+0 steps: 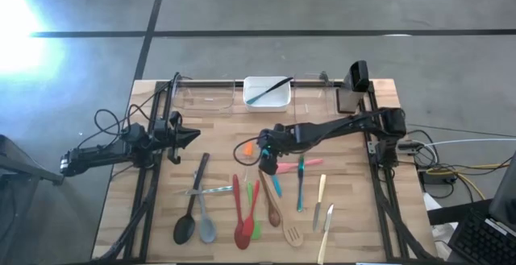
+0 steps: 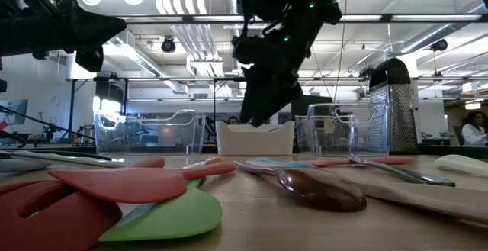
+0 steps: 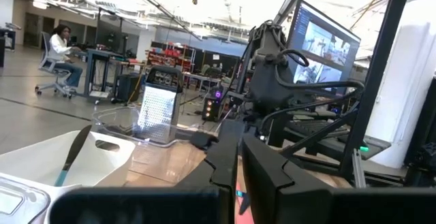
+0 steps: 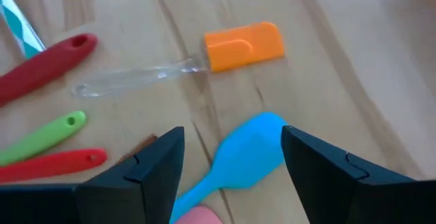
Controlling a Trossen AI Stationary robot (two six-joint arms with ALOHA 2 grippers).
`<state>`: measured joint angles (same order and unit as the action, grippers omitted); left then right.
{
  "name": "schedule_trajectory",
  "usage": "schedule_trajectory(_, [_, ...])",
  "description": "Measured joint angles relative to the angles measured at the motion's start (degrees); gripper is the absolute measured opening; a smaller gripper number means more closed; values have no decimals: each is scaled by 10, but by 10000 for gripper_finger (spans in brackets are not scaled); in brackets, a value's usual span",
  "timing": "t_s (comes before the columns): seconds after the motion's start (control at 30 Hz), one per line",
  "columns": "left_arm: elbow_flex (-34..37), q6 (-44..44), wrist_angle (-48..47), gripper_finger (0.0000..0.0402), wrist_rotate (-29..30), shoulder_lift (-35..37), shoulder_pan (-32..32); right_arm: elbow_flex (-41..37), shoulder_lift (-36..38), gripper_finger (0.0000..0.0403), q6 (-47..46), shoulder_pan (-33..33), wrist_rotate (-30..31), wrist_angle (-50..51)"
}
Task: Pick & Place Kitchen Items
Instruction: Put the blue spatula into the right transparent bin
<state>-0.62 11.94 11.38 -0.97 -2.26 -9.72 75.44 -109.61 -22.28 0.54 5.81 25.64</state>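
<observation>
Right gripper (image 4: 231, 166), fingers spread wide, hovering astride the blue spatula (image 4: 242, 157), handle running back beneath the wrist; left gripper (image 1: 192, 137) waiting shut.

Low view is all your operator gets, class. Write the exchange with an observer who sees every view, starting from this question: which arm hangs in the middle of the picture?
Observer: The right arm. From above, its end effector hangs over the scattered utensils at mid-table.
Operator: Is it holding anything?
Observer: No. Its wrist view shows the fingers spread wide, with the blue spatula lying on the table between them, not gripped.
Operator: And the other arm?
Observer: The left end effector is shut and empty, off at the table's left side, away from the utensils.
</observation>
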Motion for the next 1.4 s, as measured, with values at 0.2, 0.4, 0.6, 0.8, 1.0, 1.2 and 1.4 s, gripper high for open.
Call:
schedule_trajectory(0.2, [0, 0, -5, 26, 0, 0, 0, 45, -67, 275, -2, 12, -3, 78])
schedule_trajectory(0.4, [0, 0, -7, 26, 0, 0, 0, 87, -122, 311, 0, 17, 0, 93])
schedule_trajectory(0.6, [0, 0, -10, 26, 0, -1, 0, 111, -146, 324, 4, 17, 3, 120])
schedule_trajectory(0.8, [0, 0, -13, 26, 0, -1, 0, 111, -147, 292, -1, 16, 34, 133])
schedule_trajectory(1.0, [0, 0, -13, 26, 0, -1, 0, 108, -147, 219, -3, 17, 43, 140])
schedule_trajectory(1.2, [0, 4, -13, 26, 0, -1, 0, 108, -146, 122, 1, 17, 49, 168])
schedule_trajectory(1.4, [0, 4, -11, 26, 0, -1, 0, 106, -146, 22, 1, 19, 51, 189])
